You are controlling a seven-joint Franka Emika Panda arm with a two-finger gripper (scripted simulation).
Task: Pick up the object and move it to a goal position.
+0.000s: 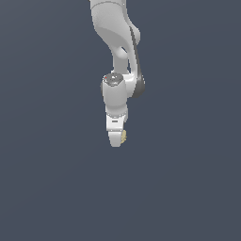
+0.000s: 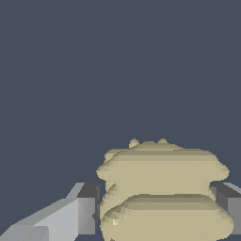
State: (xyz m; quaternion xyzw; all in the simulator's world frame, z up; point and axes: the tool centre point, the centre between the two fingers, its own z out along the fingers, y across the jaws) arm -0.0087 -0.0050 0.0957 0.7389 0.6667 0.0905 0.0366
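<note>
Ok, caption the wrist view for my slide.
Tan lump sits between the gripper fingers against a plain grey background.

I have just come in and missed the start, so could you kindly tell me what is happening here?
A single white Franka arm, rendered in simulation, is handling a small tan-yellow knobbly lump. The wrist view shows the lump sitting between the two fingers of the gripper, which appear closed against its sides. In the exterior view only a sliver of the lump peeks out beside the fingertips, with the arm pointing downward. No goal marker is visible, and whether the lump is lifted off the plain dark surface cannot be told.
</note>
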